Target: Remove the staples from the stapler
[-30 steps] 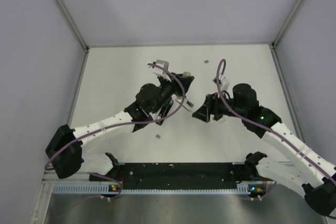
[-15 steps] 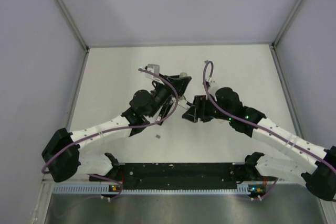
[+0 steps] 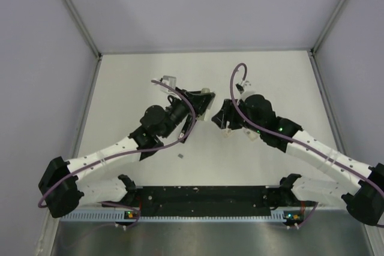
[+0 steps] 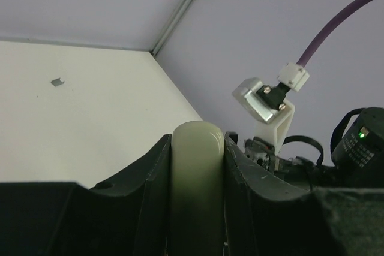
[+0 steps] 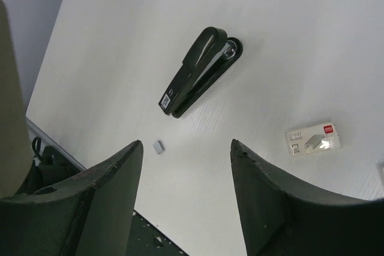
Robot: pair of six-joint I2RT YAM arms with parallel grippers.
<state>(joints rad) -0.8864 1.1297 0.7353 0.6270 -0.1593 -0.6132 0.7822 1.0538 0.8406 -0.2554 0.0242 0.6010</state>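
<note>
Stapler: the stapler point(image 5: 201, 70) is lying flat on the white table point(image 5: 312, 22) with its two long halves folded together. Nothing is touching it.
Staples: the staples point(image 5: 158, 146), a tiny grey strip, are sitting on the table just off the stapler's labelled end, near it but apart.
Right gripper: the right gripper point(image 5: 186, 145) is hanging above the table on the staples' side of the stapler. Its fingers are standing spread with nothing between them, and the table and the staples are showing through the gap.
Left gripper: the left gripper point(image 4: 198, 142) is pinching a pale green stick point(image 4: 197, 172), whose rounded tip is poking out past the fingertips (from this wrist's view I am not seeing the stapler at all).
Box: a small white box point(image 5: 313, 138) with a red mark is lying flat beside the stapler's long side, well apart from it and farther off than the staples.
Arms: from overhead, both are reaching toward the middle of the table with their grippers facing each other, close but not touching. I cannot pick the stapler out for certain among the black parts there.
</note>
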